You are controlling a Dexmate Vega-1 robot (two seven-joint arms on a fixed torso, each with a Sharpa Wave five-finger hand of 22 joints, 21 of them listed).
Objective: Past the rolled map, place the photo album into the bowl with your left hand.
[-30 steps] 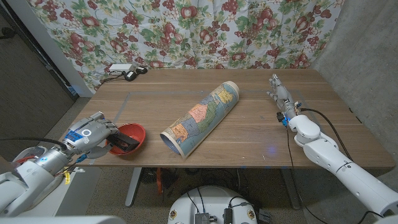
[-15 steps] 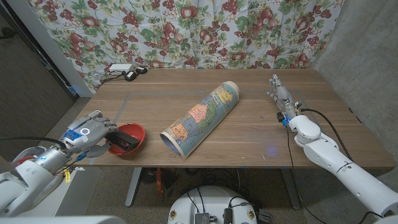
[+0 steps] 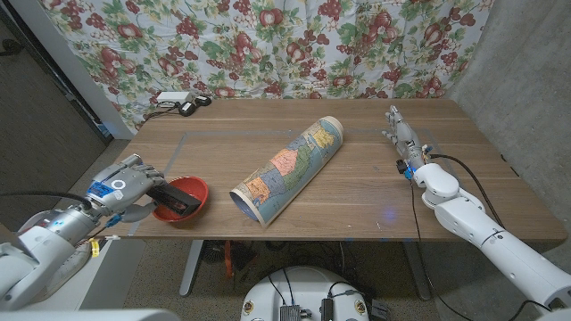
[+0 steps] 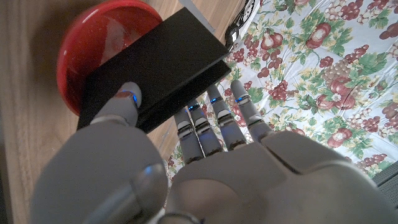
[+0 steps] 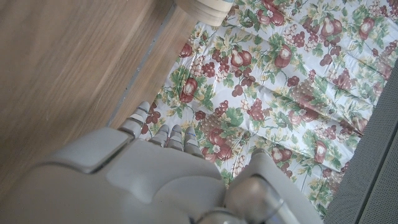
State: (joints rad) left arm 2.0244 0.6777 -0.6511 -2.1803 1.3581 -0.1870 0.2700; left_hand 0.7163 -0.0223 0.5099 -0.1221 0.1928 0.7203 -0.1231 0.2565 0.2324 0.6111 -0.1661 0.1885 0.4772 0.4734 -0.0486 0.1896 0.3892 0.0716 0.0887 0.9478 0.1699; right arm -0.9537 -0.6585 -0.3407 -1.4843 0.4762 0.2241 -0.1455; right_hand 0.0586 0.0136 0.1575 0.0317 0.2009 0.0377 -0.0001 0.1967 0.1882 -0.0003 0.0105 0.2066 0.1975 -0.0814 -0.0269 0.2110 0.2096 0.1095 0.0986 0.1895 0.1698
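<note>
The black photo album (image 3: 178,204) lies tilted in the red bowl (image 3: 192,189) near the table's front left corner, one end sticking out over the rim. In the left wrist view the album (image 4: 155,65) covers much of the bowl (image 4: 93,43). My left hand (image 3: 125,185) is just left of the bowl, with its thumb tip at the album's near edge and its straight fingers (image 4: 214,121) running behind the album. The rolled map (image 3: 287,168) lies diagonally mid-table, right of the bowl. My right hand (image 3: 403,141) stays far right with straight fingers, holding nothing.
A white power strip and black plugs (image 3: 181,102) sit at the table's back left edge. A floral curtain (image 3: 294,45) hangs behind the table. The table's left edge runs just under my left hand.
My left hand has drawn back a little to the left, away from the bowl, while the album stays in the bowl. The right arm has not moved.
</note>
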